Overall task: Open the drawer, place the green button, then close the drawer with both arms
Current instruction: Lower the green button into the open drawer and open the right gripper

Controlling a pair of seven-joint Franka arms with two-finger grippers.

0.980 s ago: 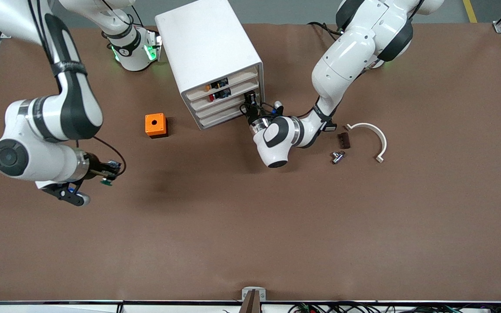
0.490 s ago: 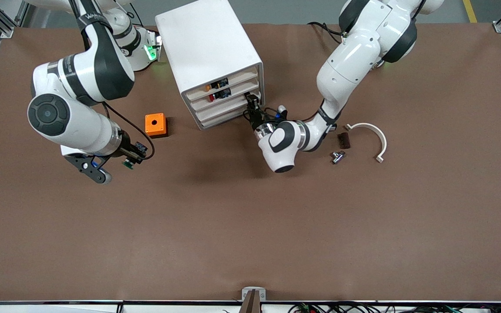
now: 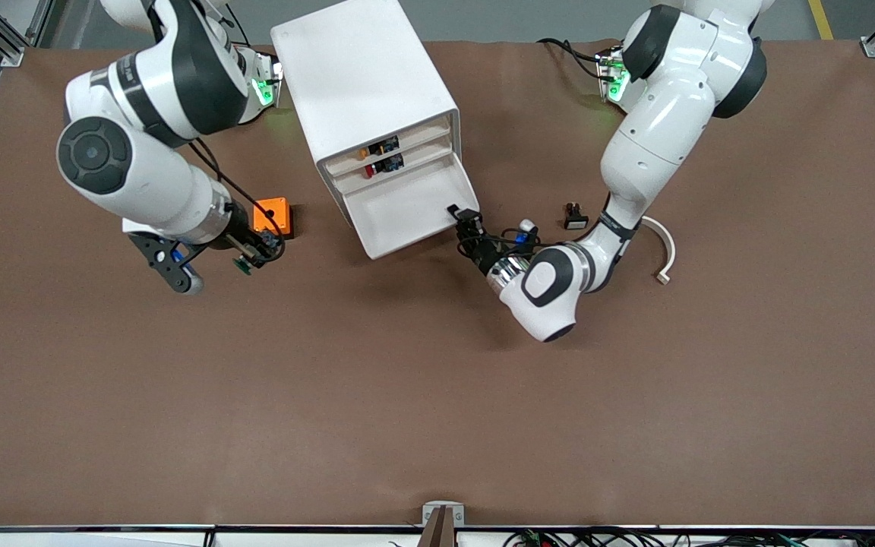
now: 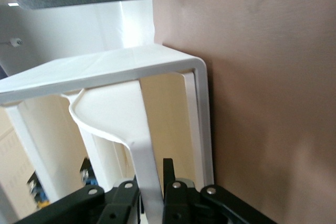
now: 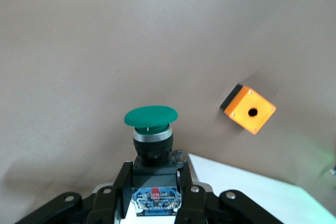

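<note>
Drawer: third in cabinet, pulled out; my left gripper clamps its front lip. Button: pinched in my right gripper, over table beside orange cube.

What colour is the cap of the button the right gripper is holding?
Green, on the button held by the right gripper; the right wrist view shows it best.
</note>
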